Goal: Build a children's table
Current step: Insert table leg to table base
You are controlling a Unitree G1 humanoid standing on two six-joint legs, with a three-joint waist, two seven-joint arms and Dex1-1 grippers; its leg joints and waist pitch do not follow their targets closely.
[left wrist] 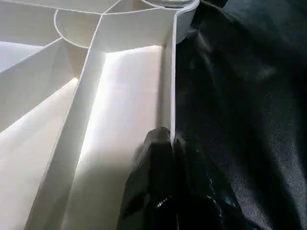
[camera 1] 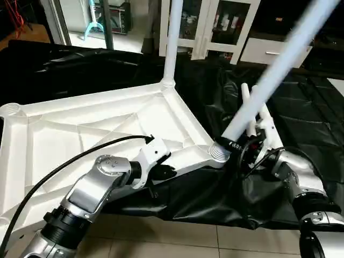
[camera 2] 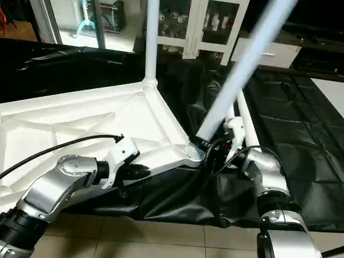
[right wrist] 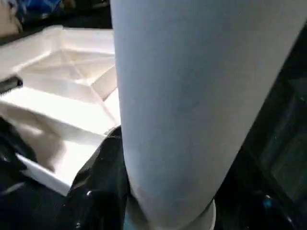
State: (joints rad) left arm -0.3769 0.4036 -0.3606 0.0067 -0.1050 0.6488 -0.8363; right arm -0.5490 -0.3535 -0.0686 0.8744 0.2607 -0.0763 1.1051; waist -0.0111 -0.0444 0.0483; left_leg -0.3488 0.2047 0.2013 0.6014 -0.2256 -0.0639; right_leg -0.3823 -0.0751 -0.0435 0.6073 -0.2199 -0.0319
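Black sheet (camera 1: 301, 134), leg (camera 1: 269, 80) in right pincer (camera 1: 239, 146)

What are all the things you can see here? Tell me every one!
White plastic ribbed tabletop: one, white, lying underside up on the black sheet.
Upright white tubular leg: one, white, standing in the far corner socket.
Tilted white tubular leg: one, white, leaning over the near right corner socket.
Loose white tubular legs: two, white, lying on the sheet behind the tilted leg.
Crinkled black plastic sheet: one, black, covering the work surface.
White cabinets: white, in the background.
Left gripper: black fingers pinching the tabletop's near rim.
Right gripper: black fingers around the tilted leg's base.
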